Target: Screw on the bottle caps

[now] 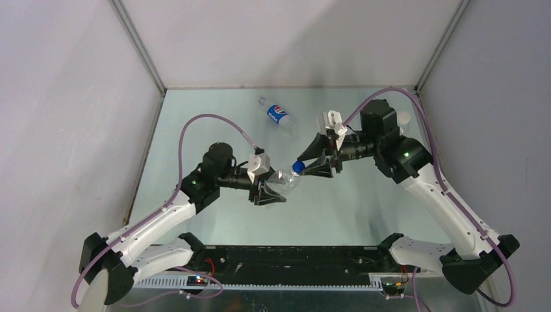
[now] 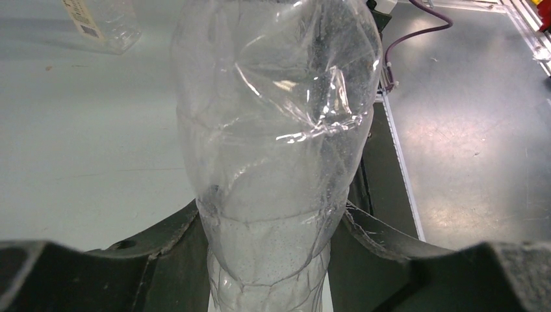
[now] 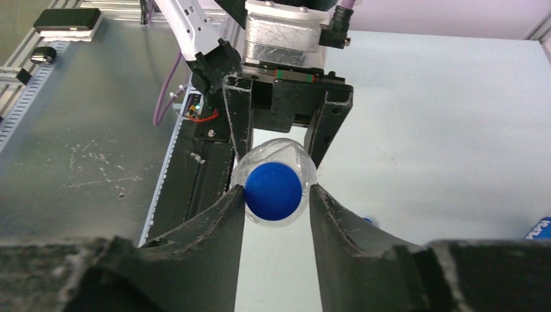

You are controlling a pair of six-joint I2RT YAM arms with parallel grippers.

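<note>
The left hand [image 1: 273, 192] pinches a crumpled clear plastic bottle [image 2: 276, 130]; the right hand [image 3: 274, 214] is closing on the round blue plastic cap [image 3: 273, 190] at its two-o'clock end.

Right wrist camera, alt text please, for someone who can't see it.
The right jaws are closing on a blue cap on the mouth of a clear bottle, seen end-on. The left jaws hold that bottle from the far side.

Left end effector [image 1: 278, 189] grips clear bottle [image 1: 287, 179]; right end effector [image 1: 303, 168] closing on blue cap [image 1: 298, 167]
</note>
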